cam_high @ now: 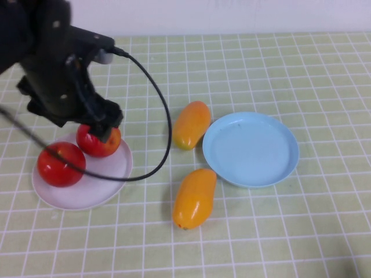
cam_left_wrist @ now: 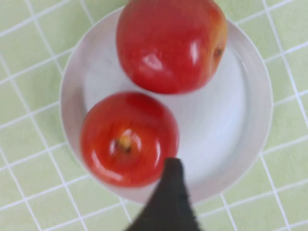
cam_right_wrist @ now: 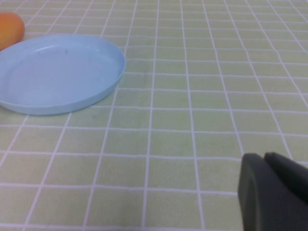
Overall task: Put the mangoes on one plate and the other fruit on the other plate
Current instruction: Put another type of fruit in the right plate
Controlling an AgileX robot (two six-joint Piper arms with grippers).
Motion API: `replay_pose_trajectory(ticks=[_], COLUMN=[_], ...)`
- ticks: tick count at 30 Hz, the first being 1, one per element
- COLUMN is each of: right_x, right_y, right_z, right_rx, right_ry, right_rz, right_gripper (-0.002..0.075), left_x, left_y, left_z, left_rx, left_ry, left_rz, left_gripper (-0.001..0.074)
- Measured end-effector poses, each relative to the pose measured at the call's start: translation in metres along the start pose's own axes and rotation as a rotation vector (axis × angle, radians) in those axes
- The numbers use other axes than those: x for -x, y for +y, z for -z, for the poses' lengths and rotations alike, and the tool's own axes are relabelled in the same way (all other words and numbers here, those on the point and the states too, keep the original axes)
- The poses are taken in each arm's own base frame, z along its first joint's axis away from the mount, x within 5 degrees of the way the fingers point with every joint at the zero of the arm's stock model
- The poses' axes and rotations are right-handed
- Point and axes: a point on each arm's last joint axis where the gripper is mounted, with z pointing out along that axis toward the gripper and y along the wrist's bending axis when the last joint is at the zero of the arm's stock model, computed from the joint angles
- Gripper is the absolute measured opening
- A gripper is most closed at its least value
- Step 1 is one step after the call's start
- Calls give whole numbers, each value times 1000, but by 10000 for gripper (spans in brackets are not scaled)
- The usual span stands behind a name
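Observation:
Two red apples point(cam_high: 61, 164) point(cam_high: 99, 142) lie side by side on the white plate point(cam_high: 87, 194) at the left. My left gripper point(cam_high: 108, 130) hangs open just above the farther apple point(cam_left_wrist: 171, 43), holding nothing; only one dark finger point(cam_left_wrist: 169, 192) shows in the left wrist view, beside the nearer apple point(cam_left_wrist: 127, 139). Two orange mangoes point(cam_high: 192, 124) point(cam_high: 195, 197) lie on the table just left of the light blue plate point(cam_high: 250, 149), which holds nothing. My right gripper point(cam_right_wrist: 264, 158) is shut and empty, low over bare table beside the blue plate point(cam_right_wrist: 57, 72), and is outside the high view.
A black cable point(cam_high: 156, 104) loops from the left arm down past the white plate toward the mangoes. The table is covered with a green checked cloth point(cam_high: 278, 231). A mango's end point(cam_right_wrist: 9, 29) shows behind the blue plate in the right wrist view.

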Motion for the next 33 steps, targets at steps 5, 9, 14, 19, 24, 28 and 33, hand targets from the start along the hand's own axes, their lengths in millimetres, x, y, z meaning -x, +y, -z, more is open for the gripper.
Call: replay_pose_trajectory(ticks=[5, 9, 14, 19, 24, 28, 33], right_x=[0, 0, 0, 0, 0, 0, 0], right_y=[0, 0, 0, 0, 0, 0, 0], right_z=[0, 0, 0, 0, 0, 0, 0], right_rx=[0, 0, 0, 0, 0, 0, 0], right_ry=[0, 0, 0, 0, 0, 0, 0], right_rz=[0, 0, 0, 0, 0, 0, 0], right_gripper=[-17, -16, -16, -16, -16, -16, -16], left_x=[-47, -83, -125, -167, -203, -217, -219], left_y=[1, 0, -1, -4, -7, -6, -6], left_z=[28, 38, 44, 53, 58, 67, 73], left_rx=[-1, -5, -13, -41, -75, -70, -66], left_ry=[-120, -193, -277, -400, -521, -590, -637], left_rz=[13, 35, 78, 126, 165, 168, 168], left_gripper=[218, 45, 9, 4, 4, 4, 4])
